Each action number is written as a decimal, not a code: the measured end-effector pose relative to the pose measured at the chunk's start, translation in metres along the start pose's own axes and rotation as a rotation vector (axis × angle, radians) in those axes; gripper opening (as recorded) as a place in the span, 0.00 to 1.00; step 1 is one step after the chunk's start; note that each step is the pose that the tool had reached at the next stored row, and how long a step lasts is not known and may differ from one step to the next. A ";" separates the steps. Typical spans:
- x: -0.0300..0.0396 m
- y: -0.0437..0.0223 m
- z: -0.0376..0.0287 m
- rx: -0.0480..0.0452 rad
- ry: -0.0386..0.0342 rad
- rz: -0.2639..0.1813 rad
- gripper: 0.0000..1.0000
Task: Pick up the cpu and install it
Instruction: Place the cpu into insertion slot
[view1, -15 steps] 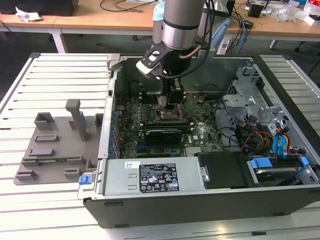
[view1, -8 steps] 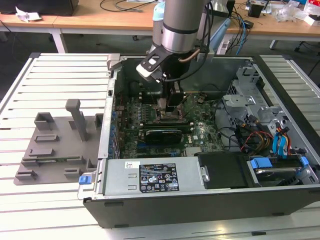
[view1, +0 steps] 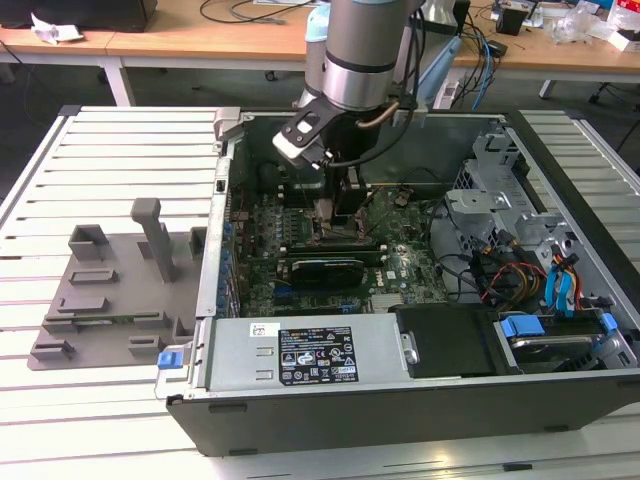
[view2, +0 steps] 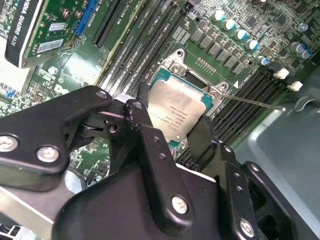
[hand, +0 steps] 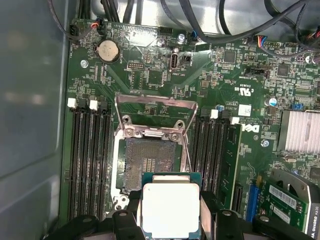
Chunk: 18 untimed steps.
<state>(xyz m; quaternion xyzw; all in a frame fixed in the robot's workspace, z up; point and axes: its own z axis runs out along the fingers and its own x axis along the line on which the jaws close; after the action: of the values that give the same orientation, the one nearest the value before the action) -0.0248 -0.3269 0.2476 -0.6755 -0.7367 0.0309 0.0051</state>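
Silvery-topped cpu (hand: 171, 209): clamped by its edges in our end effector (hand: 171, 221), hanging close over the open socket (hand: 149, 165), not seated. Risk, we judge: a tilted or offset descent bends the contacts; a slack grip drops it.

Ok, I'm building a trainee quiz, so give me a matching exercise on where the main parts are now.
1 silvery square cpu
2 dark square socket
3 grey plastic tray with posts
4 round silver coin battery

A on the pale slatted table, outside the computer case
B held in the black pincer
C at the edge of the green circuit board
D bare, metal frame swung open

Pairs: 1-B, 2-D, 3-A, 4-C
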 end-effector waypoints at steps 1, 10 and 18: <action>0.0005 0.0001 0.0012 0.0000 -0.0001 0.000 0.55; 0.0137 0.0107 0.0182 0.0023 0.0033 0.066 0.55; 0.0185 0.0166 0.0420 0.0030 0.0040 0.085 0.55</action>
<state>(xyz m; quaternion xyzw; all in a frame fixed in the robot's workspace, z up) -0.0119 -0.3087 0.2041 -0.7062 -0.7073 0.0308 0.0063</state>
